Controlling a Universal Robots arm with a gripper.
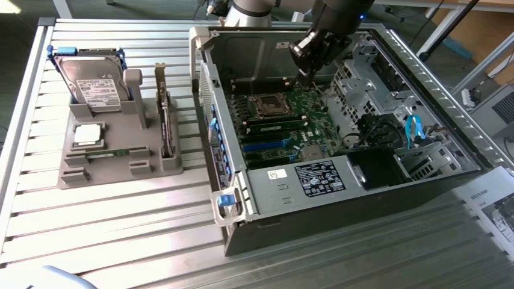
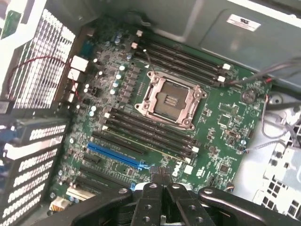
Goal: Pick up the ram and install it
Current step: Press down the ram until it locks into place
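While the gripper (image 2: 162, 181) hangs clenched and empty over the motherboard (image 2: 225, 122), the ram (image 1: 108, 154) lies in the grey holder (image 1: 72, 159) on the worktop (image 1: 120, 217). A low sweep could snag case cables (image 1: 413, 129) or scrape the open processor socket (image 2: 169, 99).

Exterior view looks down from afar; wrist view nears the shared motherboard (image 1: 277, 123).

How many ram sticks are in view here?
2: one ram lying in the tray on the exterior view's left, one seated ram on the motherboard beside the socket. Others may be hidden.
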